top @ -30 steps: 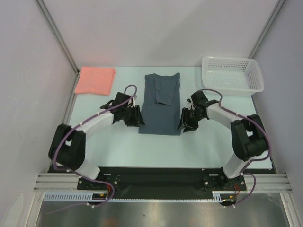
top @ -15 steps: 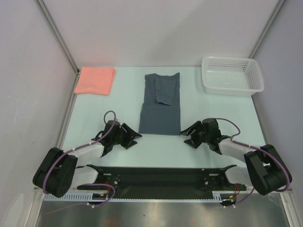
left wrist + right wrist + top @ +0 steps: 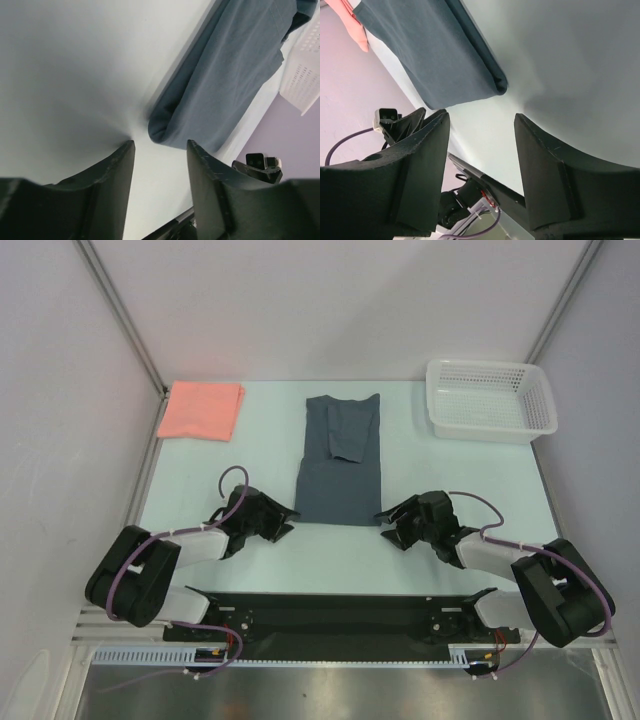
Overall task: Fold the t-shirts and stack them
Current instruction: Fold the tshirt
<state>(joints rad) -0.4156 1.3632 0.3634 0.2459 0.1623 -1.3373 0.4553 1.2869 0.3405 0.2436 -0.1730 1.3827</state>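
Slate-blue t-shirt point(image 3: 338, 465) | near hem between left hand point(image 3: 284, 519), right hand point(image 3: 390, 525) | both released

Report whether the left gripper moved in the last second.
Yes. The left gripper has drawn back slightly alongside the dark shirt and come down close to its near left corner.

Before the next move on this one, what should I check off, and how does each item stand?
1. Left gripper jaws open, empty: ok.
2. Right gripper jaws open, empty: ok.
3. Near corners of dark shirt face the two grippers: ok.
4. Cloth between the jaws: not ok, it lies just ahead of them.
5. Pink shirt folded, far left, apart from both arms: ok.
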